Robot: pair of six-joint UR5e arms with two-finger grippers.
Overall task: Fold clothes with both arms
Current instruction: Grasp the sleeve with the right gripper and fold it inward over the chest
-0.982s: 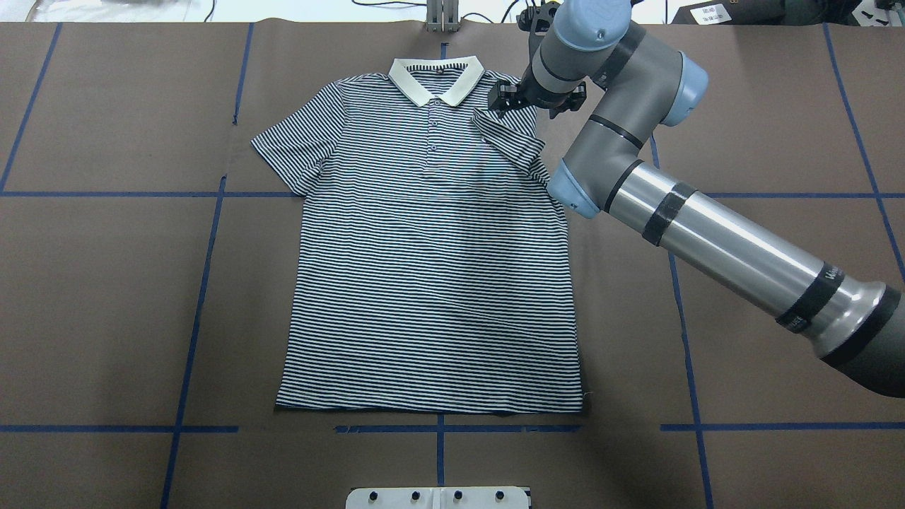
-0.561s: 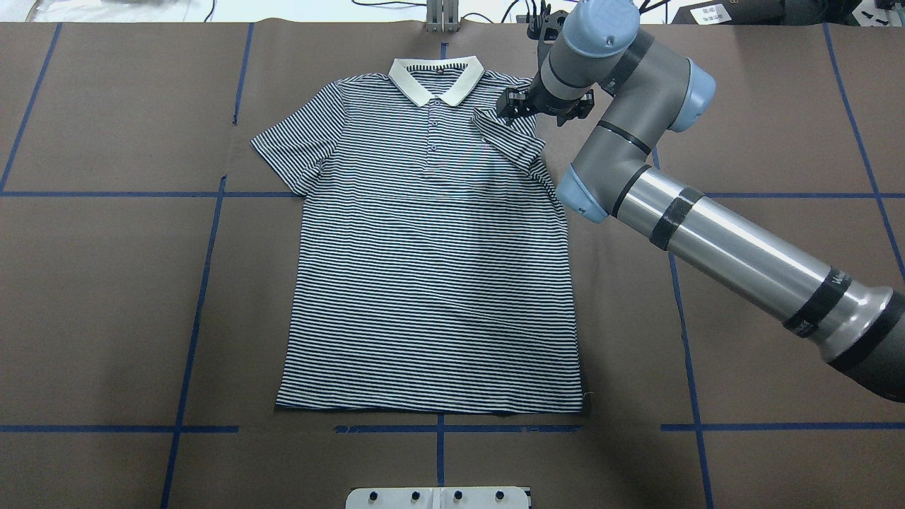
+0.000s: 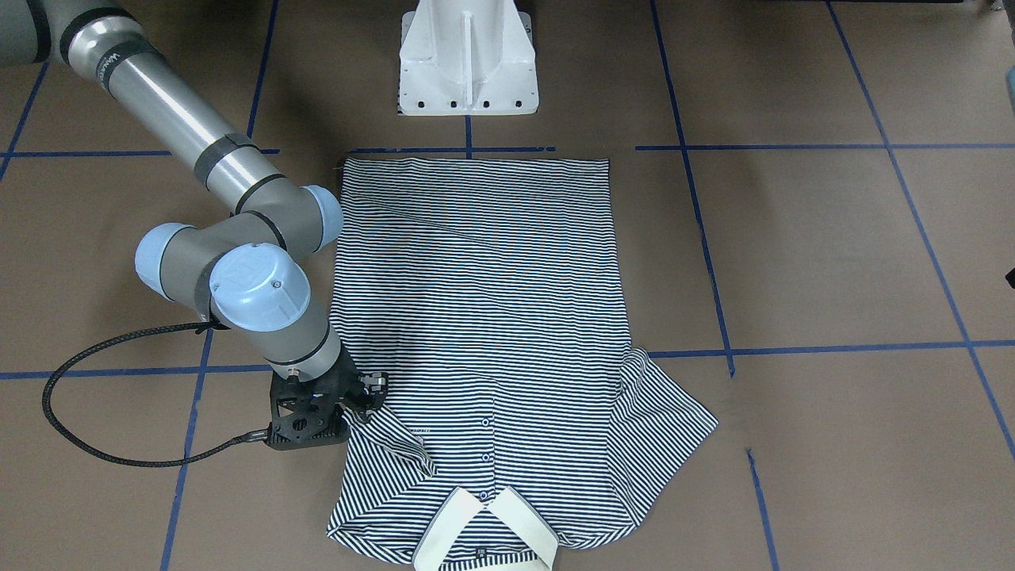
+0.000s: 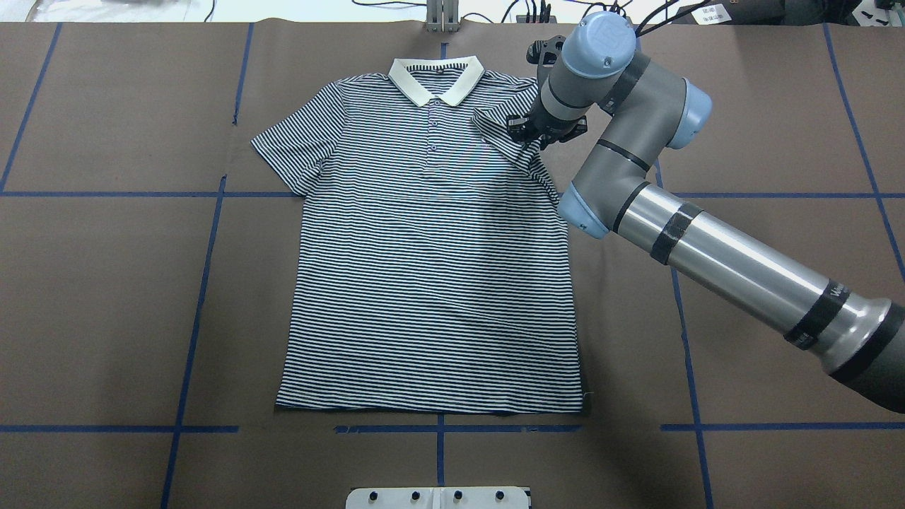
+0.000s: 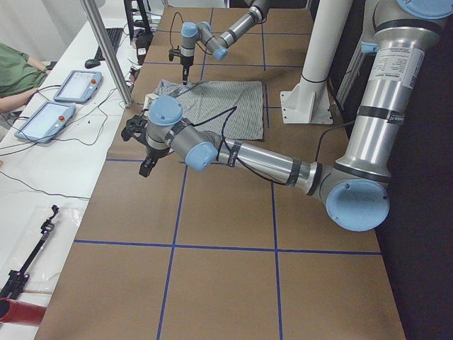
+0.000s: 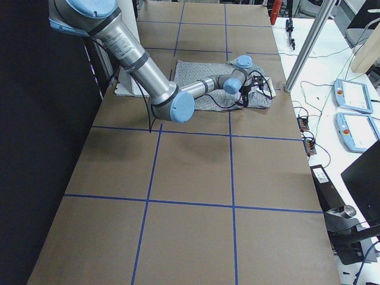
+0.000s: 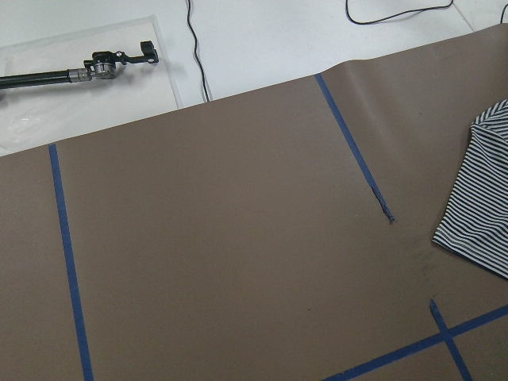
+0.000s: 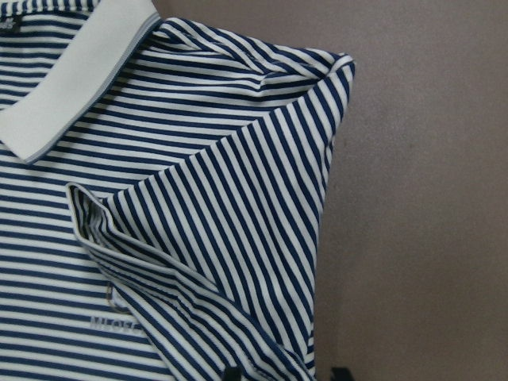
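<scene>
The striped polo shirt (image 4: 431, 283) lies face up and flat on the brown surface (image 4: 106, 283). Its hem is on the near side by the white base (image 3: 468, 59) and its cream collar (image 4: 436, 78) on the far side. Its left sleeve (image 4: 297, 152) is spread out flat. The right sleeve (image 4: 505, 138) is folded inward over the chest and rumpled along its fold. The right arm (image 4: 735, 261) reaches in from the right and points down at the outer edge of that folded sleeve. The right fingers (image 8: 341, 375) stand apart, with striped cloth between their tips. The left arm (image 5: 262, 159) hangs over bare surface, well to the left of the shirt. Whether the left fingers (image 5: 147, 164) are open or closed I cannot tell.
</scene>
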